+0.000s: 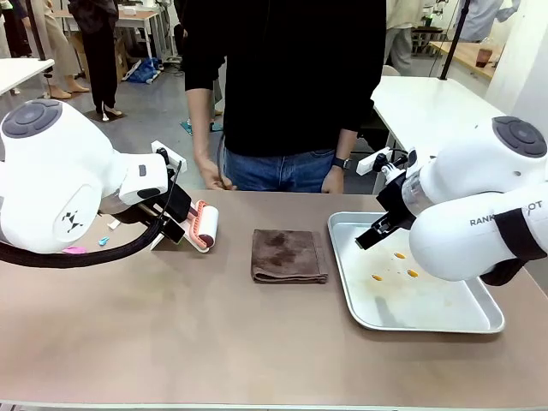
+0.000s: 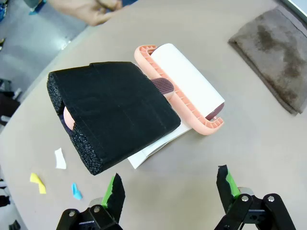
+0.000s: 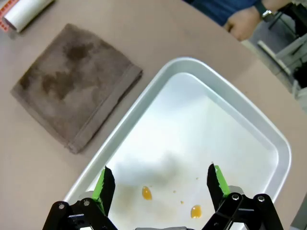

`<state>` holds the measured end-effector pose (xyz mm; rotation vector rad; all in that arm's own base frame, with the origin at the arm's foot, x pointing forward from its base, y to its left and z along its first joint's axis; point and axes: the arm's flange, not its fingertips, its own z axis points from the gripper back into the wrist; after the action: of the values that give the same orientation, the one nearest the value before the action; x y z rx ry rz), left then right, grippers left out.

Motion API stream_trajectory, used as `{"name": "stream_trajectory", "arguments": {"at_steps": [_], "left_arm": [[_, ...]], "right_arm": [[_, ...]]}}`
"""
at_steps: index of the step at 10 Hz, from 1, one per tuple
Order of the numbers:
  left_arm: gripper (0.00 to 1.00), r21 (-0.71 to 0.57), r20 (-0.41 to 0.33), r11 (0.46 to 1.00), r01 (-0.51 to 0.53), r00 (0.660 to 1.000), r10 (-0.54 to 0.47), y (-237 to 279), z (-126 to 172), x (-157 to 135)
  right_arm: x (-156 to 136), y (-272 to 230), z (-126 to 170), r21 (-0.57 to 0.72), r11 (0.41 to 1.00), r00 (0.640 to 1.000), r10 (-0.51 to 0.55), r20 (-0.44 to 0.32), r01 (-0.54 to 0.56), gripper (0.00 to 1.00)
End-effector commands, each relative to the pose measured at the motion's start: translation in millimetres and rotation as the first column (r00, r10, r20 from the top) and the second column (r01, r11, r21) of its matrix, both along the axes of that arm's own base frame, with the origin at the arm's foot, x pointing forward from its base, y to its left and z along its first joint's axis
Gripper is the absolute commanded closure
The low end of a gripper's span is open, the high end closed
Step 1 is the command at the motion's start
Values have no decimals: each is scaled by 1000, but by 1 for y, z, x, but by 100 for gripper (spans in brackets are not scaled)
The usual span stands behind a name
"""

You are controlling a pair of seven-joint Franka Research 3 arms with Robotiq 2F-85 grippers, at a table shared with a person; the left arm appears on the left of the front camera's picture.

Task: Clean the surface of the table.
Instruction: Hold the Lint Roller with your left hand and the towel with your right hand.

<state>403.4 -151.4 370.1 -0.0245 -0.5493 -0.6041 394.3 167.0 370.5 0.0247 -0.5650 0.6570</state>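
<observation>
1. The taupe-brown tabletop (image 1: 171, 342) is spread under everything. A folded brown cloth (image 1: 288, 255) is laid flat near its middle, and all places below are given from this cloth.
2. Far to the left of the cloth, small paper scraps are scattered on the tabletop: a white scrap (image 2: 60, 158), a yellow scrap (image 2: 37, 182) and a blue scrap (image 2: 76, 190).
3. Between these scraps and the cloth, a lint roller (image 1: 204, 225) is laid on the tabletop. Its white roll is held in a salmon-pink frame, and its handle is wrapped in a black foam block (image 2: 115, 120).
4. The left gripper (image 2: 170, 181) is held above the tabletop on the left of the cloth, close to the foam block. Its fingers are spread wide and nothing is held between them.
5. Behind the cloth, at the far edge of the tabletop, a person is standing, with one hand (image 1: 210, 175) and the other hand (image 1: 332, 181) kept low near that edge.
6. Just to the right of the cloth, a silver tray (image 1: 479, 321) is placed, apart from the cloth. A few orange spots (image 1: 399, 255) are seen on its floor.
7. The right gripper (image 3: 159, 172) is held over the end of the tray nearest to the cloth. Its fingers are also opened wide, and they are empty.
</observation>
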Motion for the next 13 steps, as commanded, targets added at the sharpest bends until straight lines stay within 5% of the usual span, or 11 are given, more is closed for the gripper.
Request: {"name": "stream_trajectory", "arguments": {"at_steps": [1,9,13], "left_arm": [[0,0,1,1000,1,1000,-1,0,0,0],[0,0,0,1000,0,1000,0,0,0,0],[0,-8,-15,1000,3,1000,-4,-3,0,1]], "right_arm": [[0,0,0,1,1000,1000,0,0,0,0],[-7,0,0,8,1000,999,-17,-33,17,0],[-22,-19,52,88,991,984,-89,-152,103,0]]}}
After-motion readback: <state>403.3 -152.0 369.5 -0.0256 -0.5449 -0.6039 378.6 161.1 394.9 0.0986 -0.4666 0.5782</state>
